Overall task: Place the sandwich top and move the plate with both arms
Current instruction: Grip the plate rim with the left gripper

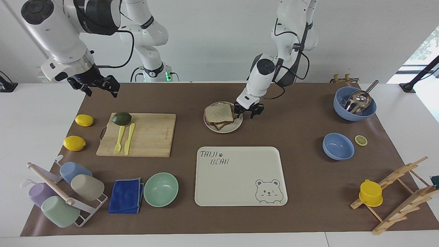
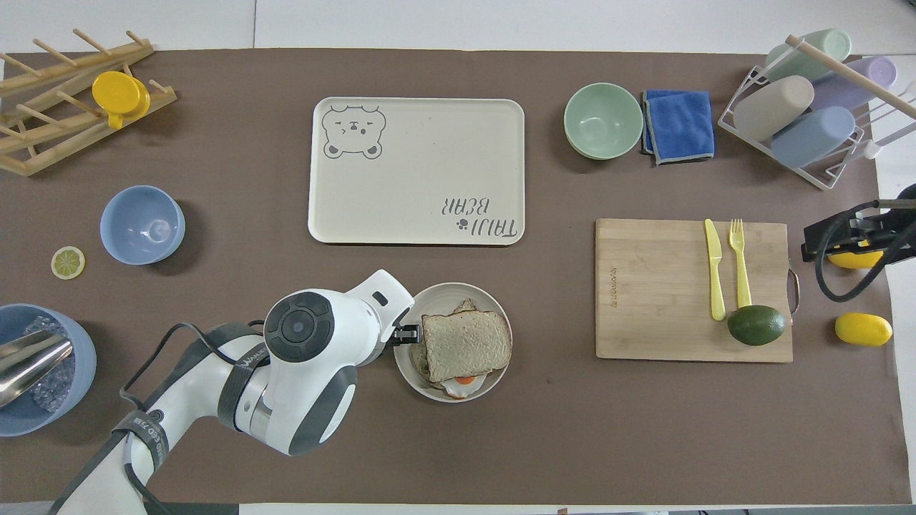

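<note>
Landmark: the plate [image 1: 236, 126], mid-table, in the half nearer the robots.
On the plate: the sandwich top [image 1: 218, 113], lying over a stacked sandwich.
Left gripper [image 1: 248, 110]: at the plate's rim, on the side toward the left arm's end.
Tray [image 1: 219, 192]: farther from the robots than the plate.
Cutting board [image 1: 154, 137]: beside the plate, toward the right arm's end.
Right gripper [image 1: 97, 85]: well apart from the plate, raised past the cutting board, waiting.
Two bowls [image 1: 337, 146]: toward the left arm's end.
</note>
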Controlling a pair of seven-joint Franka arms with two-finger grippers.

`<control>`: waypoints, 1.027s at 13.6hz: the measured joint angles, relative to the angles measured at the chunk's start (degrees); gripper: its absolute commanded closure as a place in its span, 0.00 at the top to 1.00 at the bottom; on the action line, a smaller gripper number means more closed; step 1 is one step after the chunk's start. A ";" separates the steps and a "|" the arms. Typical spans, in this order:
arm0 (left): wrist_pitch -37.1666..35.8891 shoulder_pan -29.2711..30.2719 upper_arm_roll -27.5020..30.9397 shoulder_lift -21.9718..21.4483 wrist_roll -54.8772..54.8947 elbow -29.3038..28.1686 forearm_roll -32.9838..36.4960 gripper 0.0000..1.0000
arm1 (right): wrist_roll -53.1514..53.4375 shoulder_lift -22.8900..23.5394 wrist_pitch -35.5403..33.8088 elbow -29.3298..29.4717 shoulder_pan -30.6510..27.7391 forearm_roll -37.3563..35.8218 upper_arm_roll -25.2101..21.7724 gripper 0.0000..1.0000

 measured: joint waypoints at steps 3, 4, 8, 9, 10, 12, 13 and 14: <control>0.86 -0.50 0.03 0.61 -0.07 -0.10 -0.37 0.53 | 0.00 0.00 0.00 0.00 0.00 0.00 0.00 1.00; 1.00 -0.68 0.00 0.69 -0.10 -0.13 -0.41 0.46 | 0.00 0.00 0.00 0.00 0.00 0.00 0.00 1.00; 1.25 -0.99 0.03 1.17 -0.14 -0.21 -0.45 0.27 | 0.00 0.00 0.00 0.00 0.00 0.00 0.00 1.00; 1.27 -1.08 0.03 1.24 -0.15 -0.23 -0.45 0.20 | 0.00 0.00 0.00 0.00 0.00 0.00 0.00 1.00; 1.29 -1.17 0.02 1.34 -0.15 -0.26 -0.45 0.11 | 0.00 0.00 0.00 0.00 0.00 0.00 0.00 1.00; 1.45 -1.28 0.00 1.38 -0.15 -0.25 -0.55 0.00 | 0.00 0.00 0.00 0.00 0.00 0.00 0.00 1.00; 1.48 -1.33 -0.02 1.08 -0.12 -0.21 -0.70 0.00 | 0.00 0.00 0.00 0.00 0.00 0.00 0.00 1.00; 1.48 -1.36 -0.01 0.76 -0.10 -0.24 -0.73 0.00 | 0.00 0.00 0.00 0.00 0.00 0.00 0.00 1.00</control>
